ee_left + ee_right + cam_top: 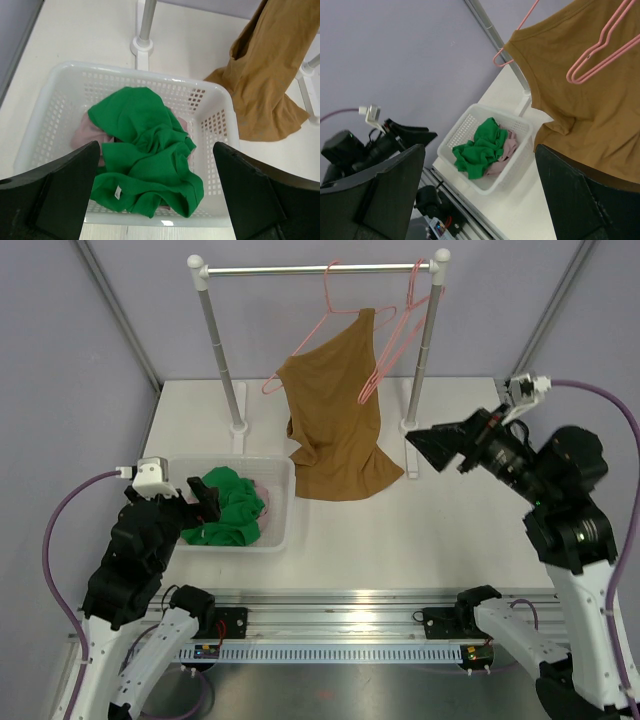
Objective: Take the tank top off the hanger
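White desk, near edge: left hand released above basket; right hand released, facing tank top. Beyond, tank top draped on pink hanger under rail, hem touching desk. Pinch one strap; slide off hanger arm without tugging rail.

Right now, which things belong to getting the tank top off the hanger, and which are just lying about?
For the job: brown tank top, its pink hanger, rail, left gripper and right gripper, both open.
Lying about: white basket, green garment and pale pink cloth in it, spare pink hanger.
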